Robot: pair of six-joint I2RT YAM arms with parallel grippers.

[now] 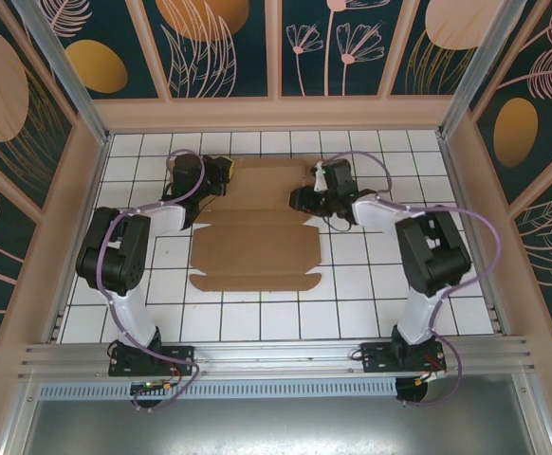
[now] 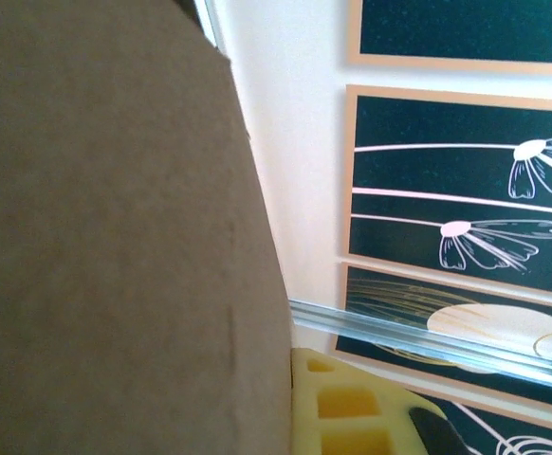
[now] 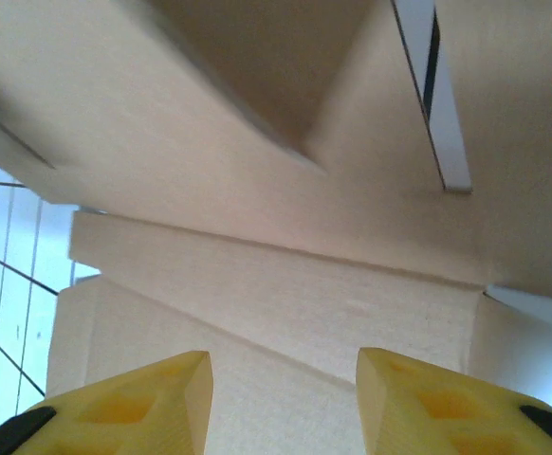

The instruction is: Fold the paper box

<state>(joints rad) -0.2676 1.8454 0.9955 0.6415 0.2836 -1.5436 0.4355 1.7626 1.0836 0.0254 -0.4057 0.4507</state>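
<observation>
paper box [image 2: 115,237]: big brown sheet, very close, covers the left side | yellow finger [image 2: 352,412]: at the bottom, right beside the box's edge (only one shows) | wall [image 2: 295,171]: pale, with dark panels [image 2: 447,190] and white flowers | shiny rail [image 2: 428,343]: slants across, just above the finger

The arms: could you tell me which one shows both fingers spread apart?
The right arm: its fingers stand apart before the box; the left arm shows one finger beside cardboard.
</observation>
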